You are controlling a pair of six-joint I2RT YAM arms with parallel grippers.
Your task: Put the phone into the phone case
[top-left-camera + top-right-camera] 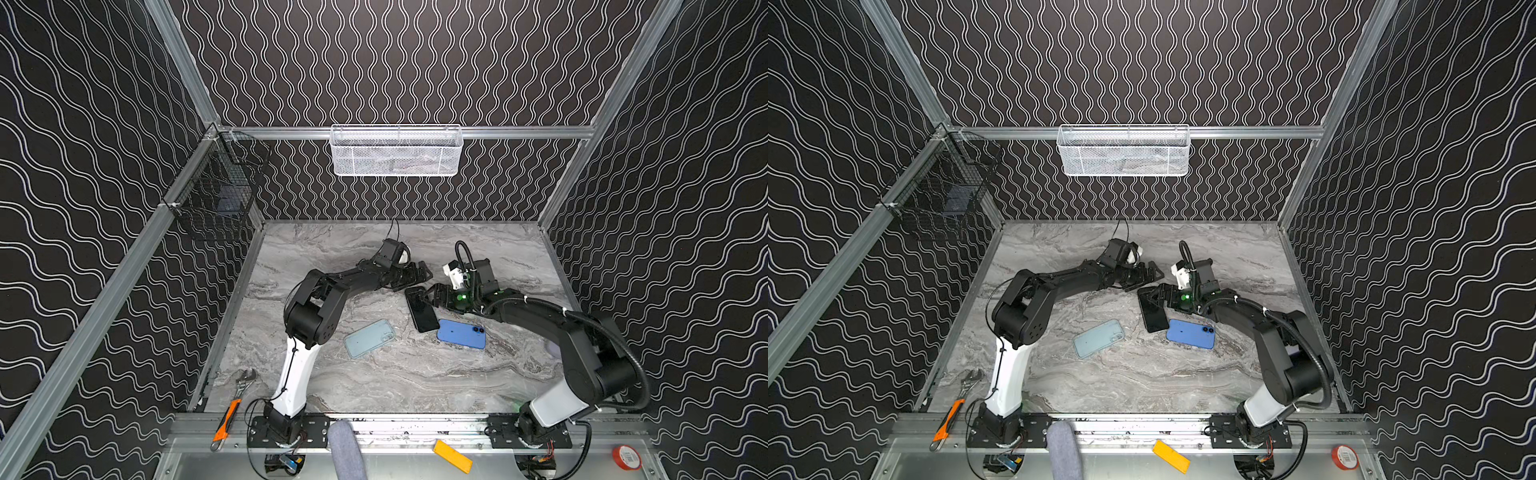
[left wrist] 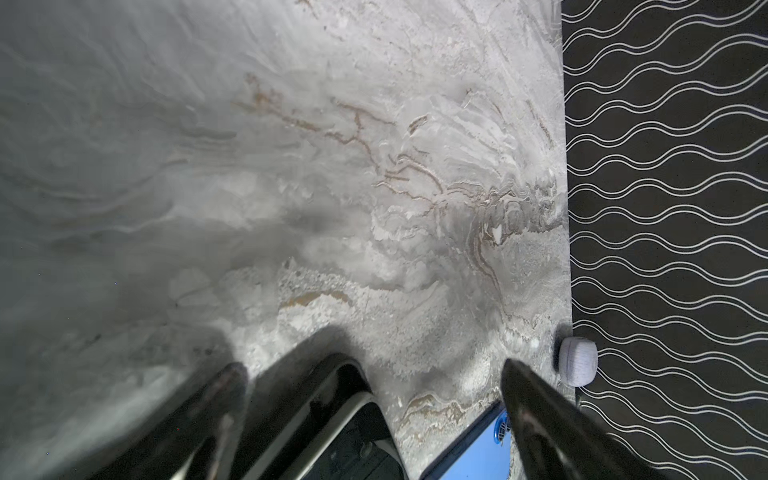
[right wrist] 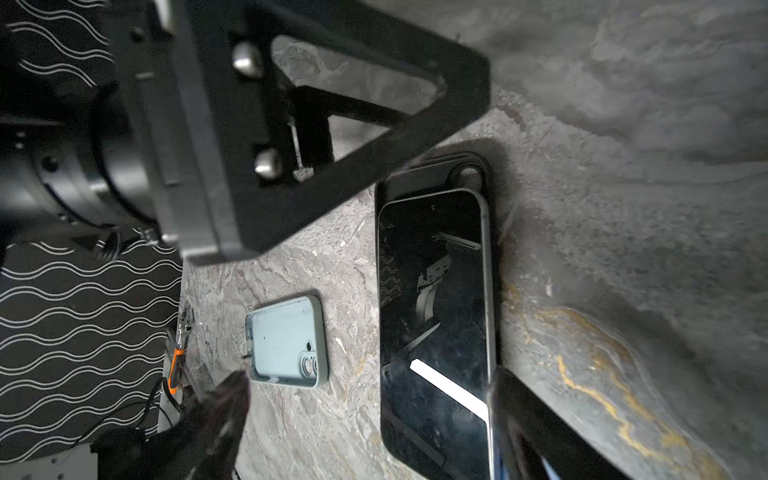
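Note:
A black phone (image 3: 432, 311) lies screen up on the marble table, resting on a black phone case (image 3: 436, 170) whose camera end sticks out past it. The top left view shows the phone (image 1: 422, 313) (image 1: 1152, 313) right of centre. My right gripper (image 3: 370, 415) (image 1: 426, 297) is open and low over the phone's far end, with its fingers clear of the phone. My left gripper (image 2: 374, 395) (image 1: 420, 275) hangs open just beyond that end, and the case's corner (image 2: 332, 415) shows between its fingers.
A pale blue-grey case (image 1: 370, 338) (image 3: 286, 340) lies at the centre. A blue phone (image 1: 461, 333) (image 2: 469, 453) lies back up beside the black one. An orange-handled wrench (image 1: 232, 399) is at the front left, and a small grey puck (image 2: 577, 361) sits by the right wall.

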